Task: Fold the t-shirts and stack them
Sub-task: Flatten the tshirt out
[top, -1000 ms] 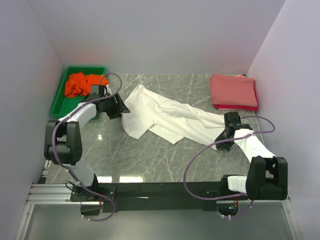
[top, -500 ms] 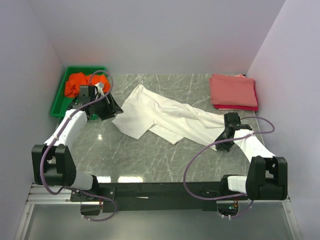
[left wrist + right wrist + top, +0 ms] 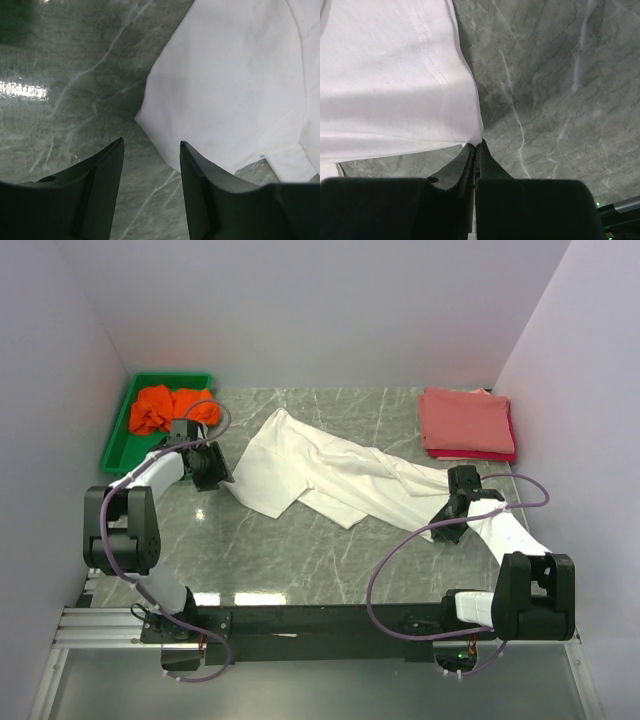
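Left gripper (image 3: 151, 143) has swung back over the white t-shirt (image 3: 330, 475) corner.

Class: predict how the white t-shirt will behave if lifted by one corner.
Probably floppy: the white t-shirt lies in soft creases. Likely light, since the right tool pinches only its thin edge. It may slide easily on the glossy table.

No text, label or number is legible on anything.
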Motion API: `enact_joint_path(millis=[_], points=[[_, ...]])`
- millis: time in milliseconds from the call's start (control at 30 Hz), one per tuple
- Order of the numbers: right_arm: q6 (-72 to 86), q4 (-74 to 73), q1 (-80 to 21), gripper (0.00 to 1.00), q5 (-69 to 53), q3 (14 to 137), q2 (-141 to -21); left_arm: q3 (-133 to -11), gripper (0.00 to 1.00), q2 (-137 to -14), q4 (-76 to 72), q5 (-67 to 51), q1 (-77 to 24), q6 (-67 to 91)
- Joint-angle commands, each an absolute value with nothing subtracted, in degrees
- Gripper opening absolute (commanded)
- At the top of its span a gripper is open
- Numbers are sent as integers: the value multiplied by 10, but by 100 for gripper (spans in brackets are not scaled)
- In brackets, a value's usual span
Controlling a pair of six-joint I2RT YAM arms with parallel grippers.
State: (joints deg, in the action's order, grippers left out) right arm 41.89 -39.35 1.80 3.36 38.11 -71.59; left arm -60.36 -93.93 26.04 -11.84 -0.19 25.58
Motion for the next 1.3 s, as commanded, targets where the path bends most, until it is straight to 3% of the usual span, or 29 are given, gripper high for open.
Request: enact_joint_path(millis=[0, 367, 467, 633, 700, 733, 967, 1167, 1267], points=[[417, -394, 23, 0, 40, 373, -701, -610, 54, -952, 222, -112, -2, 249], [413, -403, 23, 0, 47, 380, -704, -624, 53, -1017, 180, -145, -2, 249], [412, -406, 23, 0, 51, 379, -700, -628, 48, -1028, 176, -151, -2, 251], [410, -407, 25, 0, 53, 375, -705, -633, 23, -1026, 172, -183, -2, 260], [410, -407, 26, 0, 54, 375, -708, -647, 2, -1016, 201, -171, -2, 263], [409, -406, 27, 0, 54, 375, -708, -647, 0, -1009, 218, -160, -2, 263], [405, -400, 30, 0, 54, 374, -712, -644, 2, -921, 341, -75, 15, 250], [399, -394, 32, 0, 53, 375, -722, -611, 25, -865, 397, -48, 32, 239], [395, -394, 34, 0, 55, 381, -728, -608, 29, -849, 413, -30, 37, 229]])
